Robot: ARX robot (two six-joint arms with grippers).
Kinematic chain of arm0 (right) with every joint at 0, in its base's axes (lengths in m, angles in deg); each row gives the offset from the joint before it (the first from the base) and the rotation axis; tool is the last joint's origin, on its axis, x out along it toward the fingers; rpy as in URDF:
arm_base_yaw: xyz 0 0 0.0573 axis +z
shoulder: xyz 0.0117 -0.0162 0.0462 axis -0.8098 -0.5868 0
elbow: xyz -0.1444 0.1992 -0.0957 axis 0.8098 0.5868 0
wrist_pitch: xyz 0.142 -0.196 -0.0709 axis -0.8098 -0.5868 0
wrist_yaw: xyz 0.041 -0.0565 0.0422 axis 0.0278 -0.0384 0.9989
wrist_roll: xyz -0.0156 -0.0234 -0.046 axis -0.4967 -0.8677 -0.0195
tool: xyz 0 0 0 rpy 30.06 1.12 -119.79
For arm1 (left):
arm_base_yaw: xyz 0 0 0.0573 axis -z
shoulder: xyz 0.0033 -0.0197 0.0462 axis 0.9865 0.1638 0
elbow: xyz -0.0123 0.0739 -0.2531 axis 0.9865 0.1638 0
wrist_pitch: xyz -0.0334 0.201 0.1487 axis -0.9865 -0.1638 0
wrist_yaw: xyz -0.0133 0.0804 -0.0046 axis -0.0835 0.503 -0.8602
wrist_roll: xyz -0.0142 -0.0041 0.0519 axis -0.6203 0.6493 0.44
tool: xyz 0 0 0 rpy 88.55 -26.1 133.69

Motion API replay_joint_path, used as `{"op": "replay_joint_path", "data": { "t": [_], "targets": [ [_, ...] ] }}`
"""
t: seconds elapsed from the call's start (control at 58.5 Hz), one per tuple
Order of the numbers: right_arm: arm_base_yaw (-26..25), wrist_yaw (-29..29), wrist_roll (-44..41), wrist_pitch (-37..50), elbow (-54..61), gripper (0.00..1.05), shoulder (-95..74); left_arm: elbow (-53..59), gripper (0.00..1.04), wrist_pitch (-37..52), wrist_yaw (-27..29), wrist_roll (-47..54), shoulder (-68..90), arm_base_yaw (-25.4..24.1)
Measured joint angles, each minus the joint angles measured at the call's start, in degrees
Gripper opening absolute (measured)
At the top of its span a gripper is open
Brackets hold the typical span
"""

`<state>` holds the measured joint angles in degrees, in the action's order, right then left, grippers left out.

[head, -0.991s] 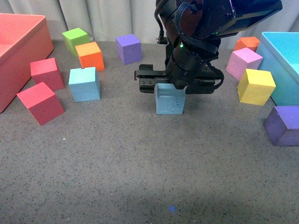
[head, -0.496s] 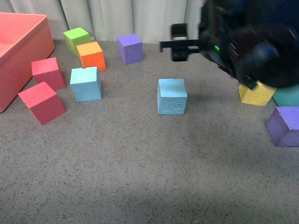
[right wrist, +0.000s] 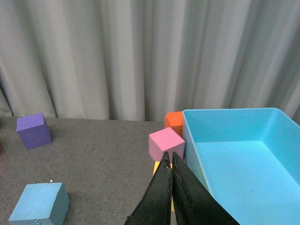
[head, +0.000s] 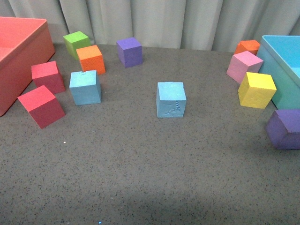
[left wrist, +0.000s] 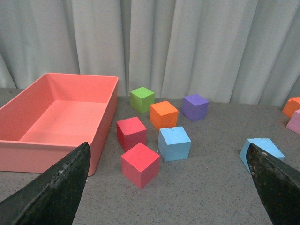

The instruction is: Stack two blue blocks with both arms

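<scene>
Looks like a robotics lab bench: a grey speckled table (head: 140, 178), a pale pleated curtain (head: 187, 21) closing off its far edge, bright foam cubes (head: 91, 58) scattered on it, a red bin (head: 23, 70) and a turquoise bin (head: 287, 91) at its ends.

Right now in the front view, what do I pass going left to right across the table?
Left to right: red bin → plain blue block → purple cube at the back → embossed blue block → pink cube → turquoise bin.
</scene>
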<state>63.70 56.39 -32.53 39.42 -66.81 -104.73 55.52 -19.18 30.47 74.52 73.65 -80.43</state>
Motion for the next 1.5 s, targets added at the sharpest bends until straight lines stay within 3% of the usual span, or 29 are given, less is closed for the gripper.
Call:
{"op": "replay_joint_path", "data": {
  "t": [0.393,0.462,0.547,1.504],
  "targets": [
    [-4.92,4.63,0.00,-9.99,10.54,0.01,20.65,0.00,0.98,0.00,0.00,0.00,0.00,0.00],
    [-7.74,8.57,0.00,-12.76,11.67,0.01,24.55,0.00,0.98,0.00,0.00,0.00,0.00,0.00],
    [-9.31,8.81,0.02,-15.93,12.70,0.01,28.89,0.00,0.98,0.00,0.02,0.00,0.00,0.00],
    [-9.49,9.20,0.02,-47.01,15.34,0.01,63.82,0.00,0.98,0.00,0.00,0.00,0.00,0.00]
  ]
}}
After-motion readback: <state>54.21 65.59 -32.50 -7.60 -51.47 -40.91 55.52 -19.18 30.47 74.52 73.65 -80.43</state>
